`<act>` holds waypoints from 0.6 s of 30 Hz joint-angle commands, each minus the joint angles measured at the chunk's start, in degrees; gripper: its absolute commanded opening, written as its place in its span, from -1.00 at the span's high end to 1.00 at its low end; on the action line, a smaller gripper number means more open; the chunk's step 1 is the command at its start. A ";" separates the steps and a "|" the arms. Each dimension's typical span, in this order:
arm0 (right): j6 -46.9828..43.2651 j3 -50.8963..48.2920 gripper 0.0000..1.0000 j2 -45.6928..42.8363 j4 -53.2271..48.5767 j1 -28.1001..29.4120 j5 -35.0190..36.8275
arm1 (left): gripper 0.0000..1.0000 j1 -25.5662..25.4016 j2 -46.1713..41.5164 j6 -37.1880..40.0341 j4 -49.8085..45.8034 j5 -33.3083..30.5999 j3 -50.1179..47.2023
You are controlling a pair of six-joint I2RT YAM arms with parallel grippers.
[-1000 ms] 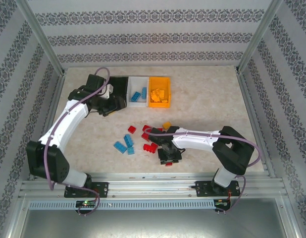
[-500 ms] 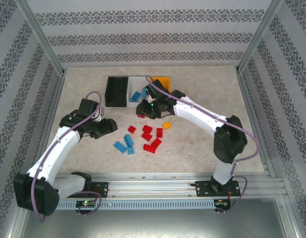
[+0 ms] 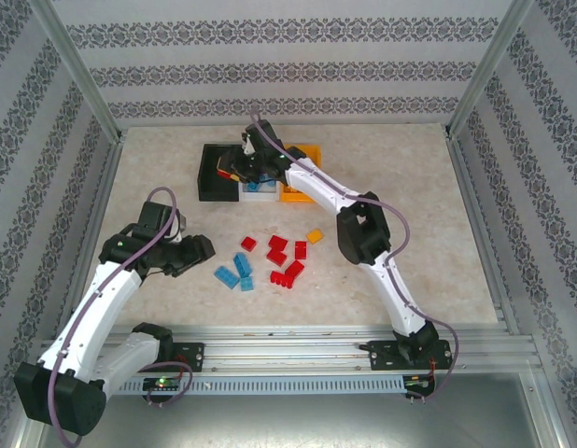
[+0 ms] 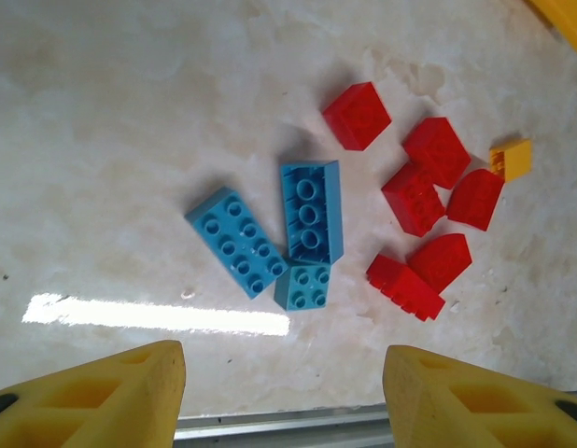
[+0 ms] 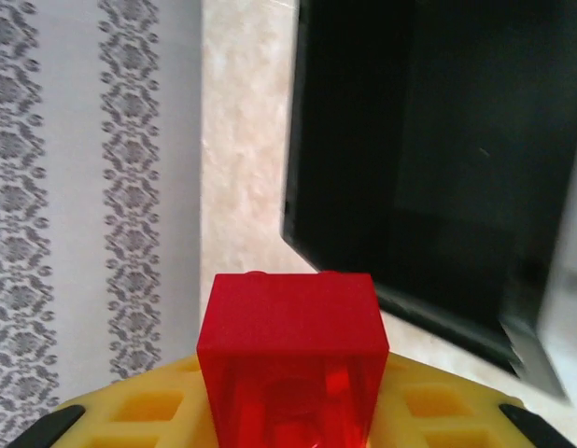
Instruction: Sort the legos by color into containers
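My right gripper (image 3: 232, 173) reaches over the black bin (image 3: 212, 182), shut on a red lego (image 5: 288, 355) that sits between its yellow fingers (image 5: 130, 415). The black bin (image 5: 438, 159) lies just ahead of that brick. Beside it stand the white bin (image 3: 261, 194), holding blue legos, and the orange bin (image 3: 312, 154). My left gripper (image 3: 193, 252) hovers open and empty left of the loose pile. Its view looks down on three blue legos (image 4: 310, 210), several red legos (image 4: 415, 198) and one orange lego (image 4: 511, 159).
The loose legos lie mid-table: blue ones (image 3: 240, 272), red ones (image 3: 284, 259), an orange one (image 3: 315, 236). My right arm (image 3: 358, 229) stretches diagonally above the table's right half. Patterned walls and a metal frame enclose the table; a rail (image 3: 288, 343) runs along its near edge.
My right arm swung from the loose pile up to the black bin, carrying the red lego. My left arm drew back from the black bin to the left of the blue legos.
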 commanded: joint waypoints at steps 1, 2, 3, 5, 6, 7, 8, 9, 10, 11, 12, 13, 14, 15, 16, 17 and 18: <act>2.46 10.95 0.28 5.50 -1.58 -0.75 -1.53 | -0.17 0.60 -1.05 -0.56 -5.07 -1.78 1.49; 2.95 13.42 0.27 7.10 -2.16 -0.91 -1.52 | -0.17 0.62 -1.08 -0.46 -5.62 -2.06 1.75; 3.58 16.16 0.26 8.68 -2.46 -1.05 -1.50 | -0.17 0.67 -1.22 -0.32 -6.04 -2.35 2.14; 4.83 19.03 0.20 10.59 -2.27 -1.46 -1.49 | -0.18 0.70 -1.26 -0.01 -6.83 -2.72 2.70; 5.25 19.41 0.15 10.86 -2.09 -1.58 -1.50 | -0.18 0.71 -1.23 0.15 -7.09 -2.89 2.93; 5.41 19.48 0.11 10.88 -1.90 -1.70 -1.49 | -0.18 0.68 -1.31 0.14 -7.19 -2.96 3.02; 5.31 19.47 0.06 10.69 -1.94 -1.78 -1.50 | -0.18 0.76 -1.42 0.18 -7.24 -3.02 3.11; 5.13 19.53 -0.02 10.50 -2.26 -1.87 -1.54 | -0.20 0.70 -1.40 0.20 -7.22 -3.07 3.11; 4.79 19.45 -0.11 10.16 -2.88 -2.05 -1.52 | -0.21 0.68 -1.45 0.21 -7.08 -3.09 2.97; 4.44 19.31 -0.14 9.66 -3.53 -2.11 -1.58 | -0.22 0.71 -1.40 0.21 -6.89 -3.03 2.89; 4.00 19.12 -0.15 9.20 -4.01 -2.22 -1.59 | -0.22 0.74 -1.34 0.17 -6.57 -2.81 2.77; 3.60 18.72 -0.17 8.35 -4.41 -2.30 -1.84 | -0.22 0.76 -1.14 0.30 -6.12 -2.68 2.85; 2.94 18.00 -0.18 7.43 -4.80 -2.31 -1.89 | -0.24 0.74 -0.78 0.48 -5.83 -2.66 3.08; 2.50 17.34 -0.19 6.46 -5.20 -2.43 -1.87 | -0.24 0.75 -0.43 0.73 -5.66 -2.60 3.43; 1.94 16.25 -0.19 5.13 -5.56 -2.54 -1.91 | -0.25 0.69 0.07 1.33 -5.50 -2.66 3.86; 1.40 14.86 -0.19 3.57 -5.94 -2.48 -1.95 | -0.24 0.68 0.73 2.18 -5.46 -2.75 4.58; 0.75 13.58 -0.19 1.96 -6.62 -2.51 -2.05 | -0.24 0.73 1.46 3.05 -5.33 -2.85 5.09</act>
